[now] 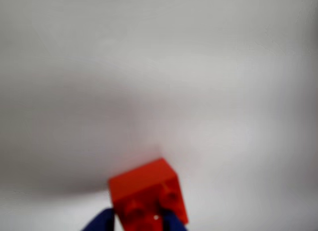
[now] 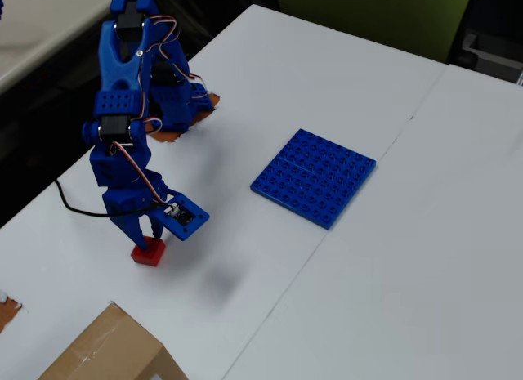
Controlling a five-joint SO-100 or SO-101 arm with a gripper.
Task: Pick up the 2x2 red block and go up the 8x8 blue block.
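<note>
The gripper [image 2: 147,239] is clamping the 2x2 red block [image 2: 149,252] at lower left, needing next a carry toward the 8x8 blue block [image 2: 314,177].

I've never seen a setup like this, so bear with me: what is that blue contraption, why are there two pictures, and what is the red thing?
The blue contraption is a small robot arm standing on a white table. The overhead view looks down from above; the wrist view comes from a camera riding on the arm. Its gripper, two blue fingers, is closed on a little red brick. A flat blue studded plate lies apart from it, and a cardboard box sits at the table's edge.
</note>
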